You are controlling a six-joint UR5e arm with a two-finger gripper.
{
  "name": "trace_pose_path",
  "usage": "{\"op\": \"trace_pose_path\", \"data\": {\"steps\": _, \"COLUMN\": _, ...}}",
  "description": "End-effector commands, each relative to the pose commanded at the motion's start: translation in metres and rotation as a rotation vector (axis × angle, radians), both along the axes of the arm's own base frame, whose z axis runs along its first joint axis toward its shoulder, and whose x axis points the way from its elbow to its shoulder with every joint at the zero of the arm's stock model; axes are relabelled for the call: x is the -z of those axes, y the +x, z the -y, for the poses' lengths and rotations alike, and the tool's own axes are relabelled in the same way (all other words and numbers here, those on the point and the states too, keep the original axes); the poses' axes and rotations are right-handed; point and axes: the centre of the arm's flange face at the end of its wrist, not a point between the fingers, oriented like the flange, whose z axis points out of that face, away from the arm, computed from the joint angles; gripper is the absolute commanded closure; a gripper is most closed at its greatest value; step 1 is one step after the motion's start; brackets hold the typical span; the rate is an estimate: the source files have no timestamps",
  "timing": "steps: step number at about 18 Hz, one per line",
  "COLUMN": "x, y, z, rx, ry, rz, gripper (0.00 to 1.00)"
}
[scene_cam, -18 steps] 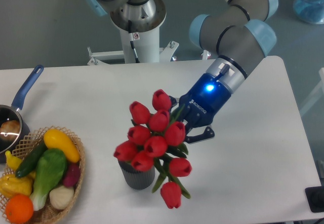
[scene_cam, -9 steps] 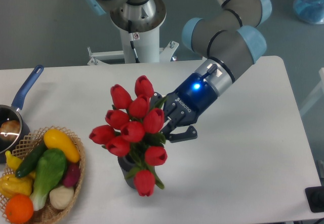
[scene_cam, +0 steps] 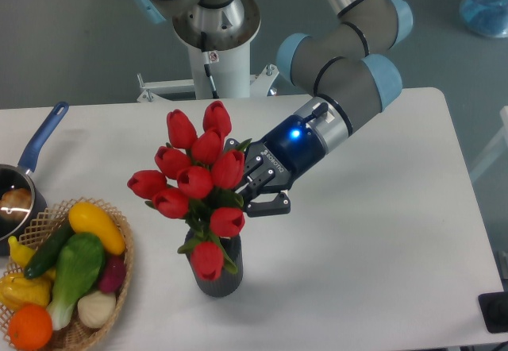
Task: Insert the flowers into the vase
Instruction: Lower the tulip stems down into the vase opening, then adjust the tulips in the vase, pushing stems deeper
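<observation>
Flowers (scene_cam: 193, 178) over vase (scene_cam: 217, 270) on white table (scene_cam: 381, 232).

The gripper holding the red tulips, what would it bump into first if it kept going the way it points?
Hard to say; the blue gripper points left, though depth is unclear, so it can't be told whether it would meet the woven basket of vegetables or nothing at all.

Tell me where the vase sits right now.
The vase stands on the white table at lower centre of the camera view, right of the vegetable basket, under the flowers the gripper holds.
</observation>
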Motion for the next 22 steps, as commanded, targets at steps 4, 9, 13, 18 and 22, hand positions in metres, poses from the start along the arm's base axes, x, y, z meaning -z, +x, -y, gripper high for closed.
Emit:
{"op": "trace_pose_path", "data": {"steps": 4, "x": -0.002, "y": 0.002, "z": -0.001, "rx": 0.007, "ry": 0.013, "rz": 0.002, "gripper": 0.83}}
{"op": "trace_pose_path", "data": {"steps": 9, "x": 0.003, "y": 0.002, "z": -0.003, "rx": 0.014, "ry": 0.019, "rz": 0.016, "gripper": 0.83}}
{"op": "trace_pose_path", "data": {"steps": 13, "x": 0.006, "y": 0.001, "z": -0.004, "rx": 0.016, "ry": 0.021, "rz": 0.028, "gripper": 0.83}}
{"op": "trace_pose_path", "data": {"steps": 18, "x": 0.020, "y": 0.001, "z": -0.005, "rx": 0.017, "ry": 0.009, "rz": 0.049, "gripper": 0.83}}
{"op": "trace_pose_path", "data": {"steps": 22, "x": 0.022, "y": -0.001, "z": -0.006, "rx": 0.017, "ry": 0.008, "rz": 0.052, "gripper": 0.82}}
